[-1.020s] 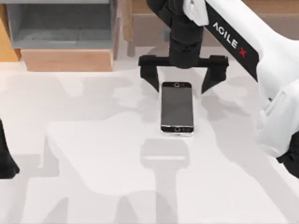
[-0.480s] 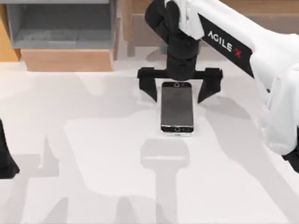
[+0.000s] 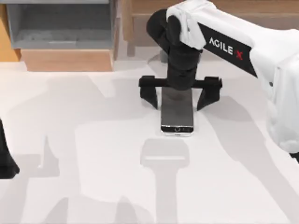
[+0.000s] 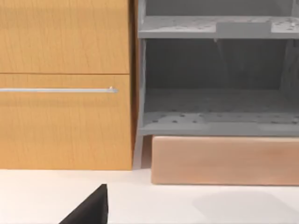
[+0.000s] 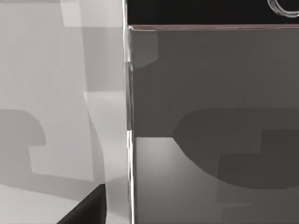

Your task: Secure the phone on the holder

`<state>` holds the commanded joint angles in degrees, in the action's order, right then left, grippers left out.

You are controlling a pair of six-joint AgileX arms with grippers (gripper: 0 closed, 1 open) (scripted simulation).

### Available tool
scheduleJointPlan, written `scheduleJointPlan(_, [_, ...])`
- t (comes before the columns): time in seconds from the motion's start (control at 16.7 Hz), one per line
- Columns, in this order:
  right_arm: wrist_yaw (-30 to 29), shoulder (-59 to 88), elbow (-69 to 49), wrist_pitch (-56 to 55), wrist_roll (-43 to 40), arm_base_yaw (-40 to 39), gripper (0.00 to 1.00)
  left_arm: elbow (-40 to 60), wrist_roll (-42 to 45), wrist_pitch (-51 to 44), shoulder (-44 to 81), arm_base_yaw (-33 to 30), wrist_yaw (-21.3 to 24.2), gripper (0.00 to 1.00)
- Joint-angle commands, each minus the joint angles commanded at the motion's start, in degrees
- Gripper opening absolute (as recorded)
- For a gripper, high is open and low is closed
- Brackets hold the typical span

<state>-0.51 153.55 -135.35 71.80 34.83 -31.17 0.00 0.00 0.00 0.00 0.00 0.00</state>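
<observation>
The phone [image 3: 177, 119] lies flat on the white table [image 3: 93, 140] near the middle, screen up, home button toward the front edge. My right gripper [image 3: 176, 101] hangs open over its far end, one black finger on either side of the phone and clear of its rim. The wrist covers the phone's far part. In the right wrist view the phone's dark screen [image 5: 210, 116] and silver rim are very close. My left gripper [image 3: 5, 161] is parked at the table's left edge. The holder is out of view.
A grey shelf unit [image 3: 60, 23] on a wooden base [image 3: 65, 59] stands at the back left, beside a wooden cabinet [image 4: 65, 84]. A flat grey T-shaped patch [image 3: 164, 156] lies on the table just in front of the phone.
My right gripper has come forward and down over the phone's far end. Its open fingers now straddle the phone. The phone and the left arm have not moved.
</observation>
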Motion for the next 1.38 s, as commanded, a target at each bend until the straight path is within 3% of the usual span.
scheduleJointPlan(0.12, [0.0, 0.0, 0.0, 0.0, 0.0, 0.0, 1.00, 0.0, 0.0, 0.0, 0.0, 0.0, 0.0, 1.00])
scheduleJointPlan(0.9, [0.0, 0.0, 0.0, 0.0, 0.0, 0.0, 0.02, 0.0, 0.0, 0.0, 0.0, 0.0, 0.0, 1.00])
scheduleJointPlan(1.38, [0.0, 0.0, 0.0, 0.0, 0.0, 0.0, 0.00, 0.0, 0.0, 0.0, 0.0, 0.0, 0.0, 1.00])
